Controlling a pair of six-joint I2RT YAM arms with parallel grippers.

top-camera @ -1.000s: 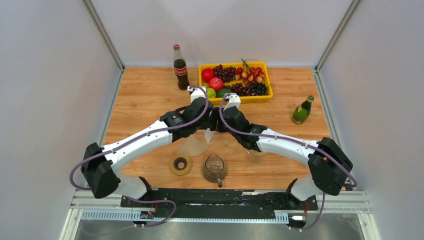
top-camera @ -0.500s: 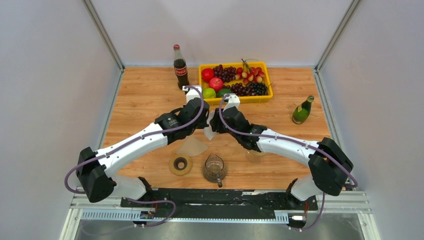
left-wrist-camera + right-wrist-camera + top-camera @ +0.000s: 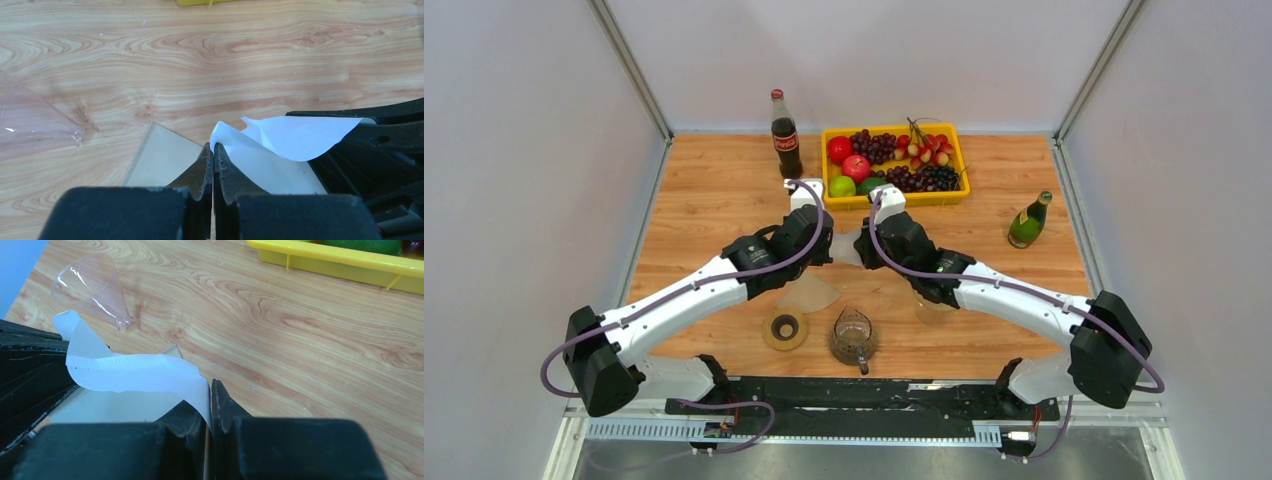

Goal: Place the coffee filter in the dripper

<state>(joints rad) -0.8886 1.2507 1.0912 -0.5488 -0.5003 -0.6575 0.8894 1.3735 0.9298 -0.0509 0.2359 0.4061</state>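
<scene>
A white paper coffee filter [image 3: 846,248] hangs above the table between my two grippers. My left gripper [image 3: 827,247] is shut on one edge of it [image 3: 214,147]; the paper [image 3: 295,137] curls off to the right. My right gripper [image 3: 862,247] is shut on the opposite edge [image 3: 210,385], with the filter [image 3: 135,372] bowing out to the left. The brown round dripper [image 3: 785,330] with a dark centre hole sits near the front edge, below and left of both grippers.
A beige stack of flat filters [image 3: 809,293] lies under the grippers. A glass carafe [image 3: 854,336] stands beside the dripper. A clear plastic cone [image 3: 95,290] lies on its side. At the back stand a cola bottle [image 3: 784,135] and a yellow fruit tray [image 3: 960,160]; a green bottle [image 3: 1028,222] is at right.
My right gripper has closed on the filter's free edge. The grippers have moved a little apart, with the filter now stretched between them.
</scene>
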